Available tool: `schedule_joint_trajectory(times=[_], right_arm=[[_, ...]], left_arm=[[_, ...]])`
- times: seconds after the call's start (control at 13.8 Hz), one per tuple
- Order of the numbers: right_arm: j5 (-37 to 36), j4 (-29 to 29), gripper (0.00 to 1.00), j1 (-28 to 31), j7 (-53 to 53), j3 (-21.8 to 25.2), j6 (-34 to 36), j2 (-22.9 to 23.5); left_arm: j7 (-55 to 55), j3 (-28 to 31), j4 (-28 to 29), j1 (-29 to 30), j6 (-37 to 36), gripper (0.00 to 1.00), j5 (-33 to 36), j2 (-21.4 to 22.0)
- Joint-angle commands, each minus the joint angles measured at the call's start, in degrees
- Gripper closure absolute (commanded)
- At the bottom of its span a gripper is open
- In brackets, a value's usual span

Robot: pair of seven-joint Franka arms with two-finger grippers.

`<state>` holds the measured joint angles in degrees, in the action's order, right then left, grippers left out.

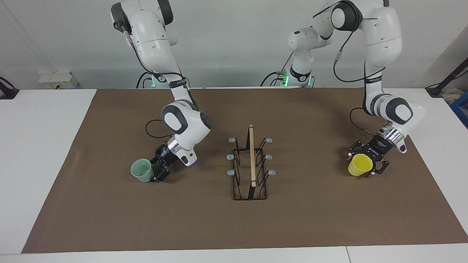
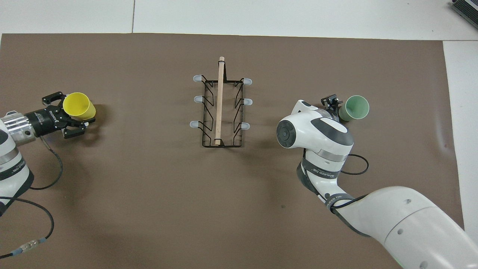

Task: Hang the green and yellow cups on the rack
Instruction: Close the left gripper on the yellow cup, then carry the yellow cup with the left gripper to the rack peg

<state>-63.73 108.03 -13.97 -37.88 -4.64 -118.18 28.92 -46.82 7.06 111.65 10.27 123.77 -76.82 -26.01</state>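
Here, in the facing view, the left gripper (image 1: 365, 163) straddles the tilted yellow cup (image 1: 360, 164), jaws spread, while the right gripper (image 1: 159, 168), jaws also wide, flanks the upright, empty green cup (image 1: 142, 170). Overhead, the rack (image 2: 220, 108) stands bare at mid-mat (image 2: 149, 209) between both cups, its prongs unoccupied.

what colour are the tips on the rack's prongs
Pale grey, against the black wire of the rack; the overhead view shows all six prong tips best.
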Motion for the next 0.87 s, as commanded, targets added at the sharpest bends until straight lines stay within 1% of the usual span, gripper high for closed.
schedule_joint_trajectory(times=[0.0,0.07,0.14,0.22,0.36,0.51,0.65,0.79], right_arm=[[-2.0,2.6,0.00,1.5,-1.3,-0.5,-1.9,-1.7],[-3.7,2.7,0.00,1.6,-1.6,-0.5,-2.0,-1.8],[-4.6,3.1,0.00,1.8,-1.7,-0.5,-2.1,-1.8],[-4.7,3.4,0.00,1.9,-1.7,-0.5,-2.5,-1.8],[-4.7,3.5,0.00,2.1,-1.8,-0.5,-2.6,-1.9],[-4.7,3.5,0.00,2.4,-1.8,-0.5,-2.7,-1.9],[-4.7,3.5,0.00,2.5,-1.7,-0.5,-2.8,-1.9],[-4.9,3.8,0.00,3.2,-1.7,-0.5,-3.6,-1.8]], left_arm=[[0.9,0.5,0.9,-4.1,5.6,0.00,-1.2,1.0],[0.3,0.5,0.6,-5.4,7.3,0.13,-1.2,1.2],[1.0,0.6,0.7,-6.6,8.7,0.69,-1.1,1.4],[1.3,0.8,0.5,-7.8,9.7,1.00,-1.1,1.7],[0.9,0.9,-0.4,-10.7,13.1,1.00,-0.3,2.9],[0.6,1.0,-0.6,-13.1,15.2,1.00,2.1,5.1],[0.5,1.0,-0.2,-15.2,17.8,1.00,6.5,9.1],[0.3,1.0,0.1,-16.7,17.8,1.00,11.7,12.4]])
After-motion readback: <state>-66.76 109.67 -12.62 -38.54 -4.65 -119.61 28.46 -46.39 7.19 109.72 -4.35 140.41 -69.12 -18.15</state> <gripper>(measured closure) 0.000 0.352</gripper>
